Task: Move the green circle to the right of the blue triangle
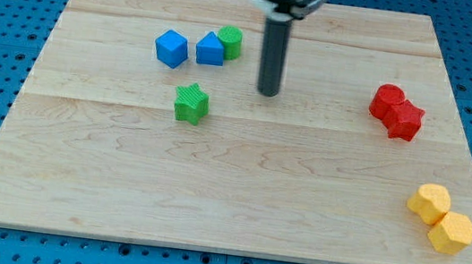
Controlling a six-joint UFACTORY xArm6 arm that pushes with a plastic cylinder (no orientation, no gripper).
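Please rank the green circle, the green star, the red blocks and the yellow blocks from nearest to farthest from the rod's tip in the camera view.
From my tip:
1. green circle, up and to the view's left.
2. green star, lower left.
3. red blocks, to the view's right.
4. yellow blocks, at the view's bottom right.

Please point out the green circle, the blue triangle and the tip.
green circle (230,40), camera view, its top face.
blue triangle (210,49), camera view, its top face.
my tip (267,93), camera view, the rod's very end.
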